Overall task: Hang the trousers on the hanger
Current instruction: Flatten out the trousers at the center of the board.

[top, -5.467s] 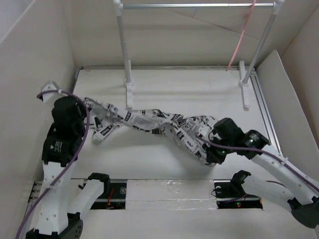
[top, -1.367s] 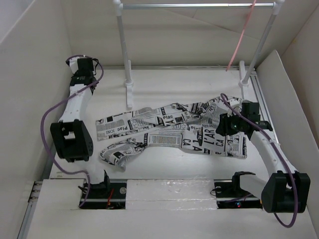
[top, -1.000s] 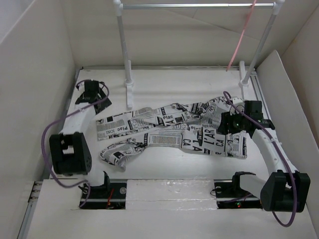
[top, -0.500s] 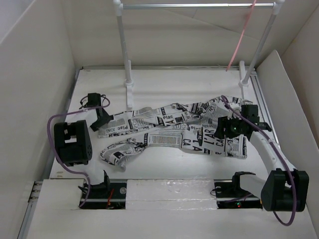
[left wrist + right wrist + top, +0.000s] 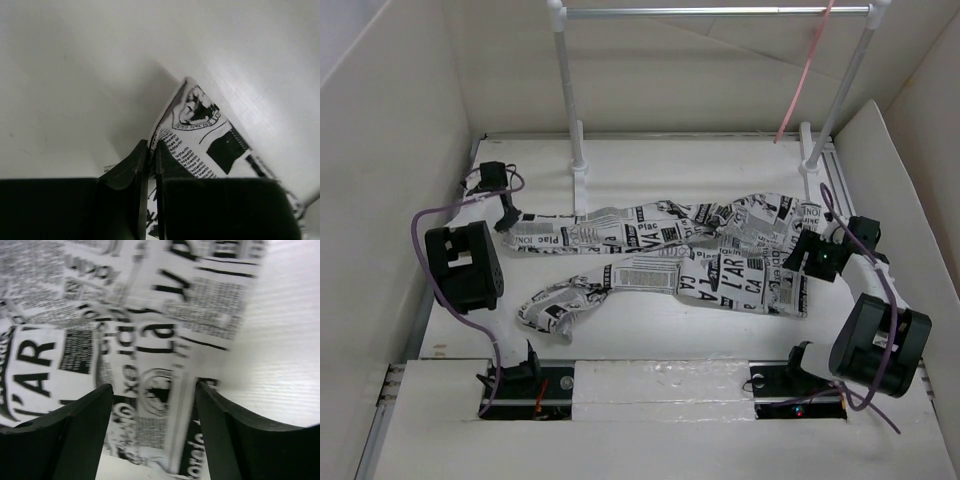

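Laying-out step judged current: left pincer [image 5: 151,152] pinches a cuff of the trousers [image 5: 720,270], right pincer [image 5: 152,390] spread over the waist end; next, likely gripping and lifting toward hanger [image 5: 804,75].

You'll find the soft newspaper-print cloth trousers [image 5: 670,255] lying across the middle of the frame on the white table [image 5: 670,170], legs toward the left. Behind them stands the white-posted rack [image 5: 567,90]; the thin pink rod hanger [image 5: 804,75] hangs from its bar, upper right.
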Controlling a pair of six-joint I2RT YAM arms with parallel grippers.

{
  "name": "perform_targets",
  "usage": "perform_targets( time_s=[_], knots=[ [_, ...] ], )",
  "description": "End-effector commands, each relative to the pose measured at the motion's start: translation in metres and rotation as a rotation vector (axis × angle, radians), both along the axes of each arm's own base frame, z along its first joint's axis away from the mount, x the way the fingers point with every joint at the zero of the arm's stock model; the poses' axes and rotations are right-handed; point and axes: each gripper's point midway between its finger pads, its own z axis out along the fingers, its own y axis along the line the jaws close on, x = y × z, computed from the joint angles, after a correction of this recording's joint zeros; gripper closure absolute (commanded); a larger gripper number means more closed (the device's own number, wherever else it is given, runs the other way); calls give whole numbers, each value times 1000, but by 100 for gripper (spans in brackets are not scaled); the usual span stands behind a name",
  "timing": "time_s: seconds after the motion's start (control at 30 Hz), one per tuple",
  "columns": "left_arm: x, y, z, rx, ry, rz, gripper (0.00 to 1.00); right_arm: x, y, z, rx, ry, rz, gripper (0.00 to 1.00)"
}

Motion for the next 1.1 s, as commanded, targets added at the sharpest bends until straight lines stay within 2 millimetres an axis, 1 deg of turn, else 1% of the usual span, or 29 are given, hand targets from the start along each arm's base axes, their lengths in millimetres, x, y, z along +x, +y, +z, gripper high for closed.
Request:
perform_targets(
  time_s=[0.0,0.03,0.07,0.13,0.17,0.2,0.27,0.3,0.33,0.37,0.4,0.43,0.47,0.5,0.53,0.57,0.6,0.63,0.67,0.7,0.73,0.77,0.8,0.87,0.93,0.97,1.0,1.03,1.07],
  knots=[
    [35,32,73,104,-189,113,100,9,-31,7,-54,-22,-91,26],
    [37,35,82,112,-203,135,100,14,-34,6,-50,-29,-107,25],
    [47,35,99,106,-250,142,100,15,-33,-6,-26,8,-107,25],
    [59,28,130,72,-366,128,100,22,-33,-13,4,33,-96,25],
    [63,20,139,33,-409,97,100,24,-22,-25,43,59,-60,25],
    [64,17,155,24,-457,90,100,28,-18,-28,59,64,-38,25],
    [67,5,168,9,-484,71,100,37,-9,-32,78,64,4,28],
    [65,5,174,8,-494,71,100,38,-8,-40,88,77,7,32],
    [63,4,176,7,-494,72,100,39,-7,-42,95,77,11,39],
    [59,6,183,19,-509,76,100,39,-8,-46,99,86,6,54],
    [58,5,188,21,-521,76,100,38,-7,-48,102,92,6,54],
    [56,8,193,37,-532,79,100,38,-12,-48,108,89,-10,94],
    [52,13,198,62,-544,97,100,35,-21,-49,108,96,-48,100],
    [49,14,209,76,-568,106,100,31,-28,-48,105,107,-79,100],
    [47,17,214,90,-579,117,100,31,-37,-38,90,78,-119,100],
    [44,20,215,95,-586,144,100,26,-56,-33,65,68,-189,100],
    [40,24,222,89,-614,173,100,22,-65,-28,44,54,-225,100],
    [38,27,224,73,-637,197,100,21,-74,-11,25,21,-281,100],
    [41,20,221,12,-658,190,100,17,-85,-5,-12,18,-322,100],
    [41,18,218,-5,-640,195,100,11,-97,2,-26,15,-365,100],
    [41,24,218,-2,-627,212,100,7,-105,8,-44,11,-393,100],
    [44,28,229,15,-637,222,100,2,-112,14,-59,2,-425,100],
    [44,29,230,30,-635,217,100,-4,-122,17,-59,-3,-466,100],
    [38,33,219,58,-605,225,100,-7,-125,15,-37,-3,-485,100],
    [34,36,199,79,-561,226,100,-10,-129,11,-27,17,-491,92],
    [30,37,174,86,-503,227,100,-7,-125,7,0,18,-467,80],
    [28,38,161,91,-468,227,100,-2,-125,6,8,1,-446,71],
    [24,38,147,91,-417,231,100,-4,-118,4,7,30,-399,65],
    [18,40,127,91,-358,259,100,-2,-123,11,-20,20,-390,63]
  ],
)
